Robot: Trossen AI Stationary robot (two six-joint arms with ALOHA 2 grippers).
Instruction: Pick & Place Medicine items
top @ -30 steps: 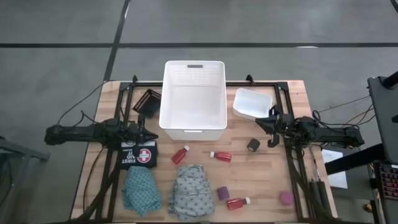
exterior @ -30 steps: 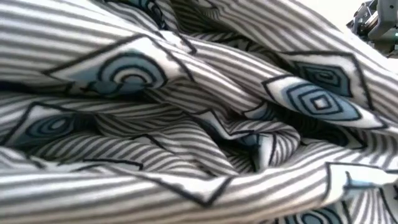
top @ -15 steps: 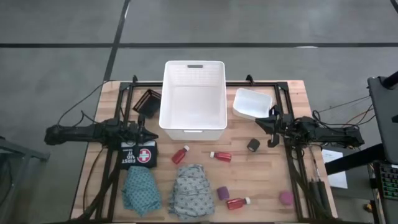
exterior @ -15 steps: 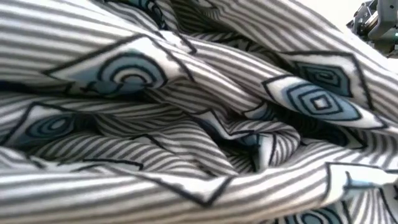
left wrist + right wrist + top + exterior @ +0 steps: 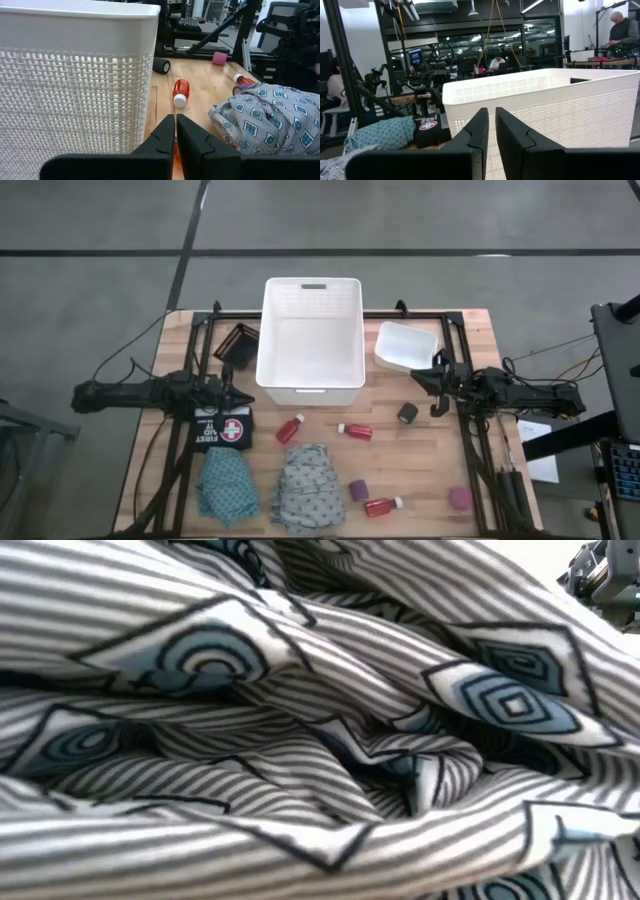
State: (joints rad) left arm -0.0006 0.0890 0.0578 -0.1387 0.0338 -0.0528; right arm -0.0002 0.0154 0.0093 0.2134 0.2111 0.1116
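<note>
Three red bottles with white caps lie on their sides on the table: one (image 5: pixel 290 428), one (image 5: pixel 355 431) and one near the front (image 5: pixel 383 506). A purple roll (image 5: pixel 358 490), a pink roll (image 5: pixel 459 498) and a black roll (image 5: pixel 407 413) rest on the wood. The teal cloth (image 5: pixel 226 485) and the grey cloth (image 5: pixel 308 488) lie crumpled near the front edge; the grey cloth (image 5: pixel 320 720) fills the low view. My left gripper (image 5: pixel 245 394) hovers shut left of the basket's near corner. My right gripper (image 5: pixel 425 385) hovers shut beside the black roll. Neither touches anything.
A large white basket (image 5: pixel 310 330) stands at the far middle, with a small white tub (image 5: pixel 405 345) to its right and a black tray (image 5: pixel 238 343) to its left. A black first-aid pouch (image 5: pixel 224 427) lies under my left arm. People work in the room beyond the table.
</note>
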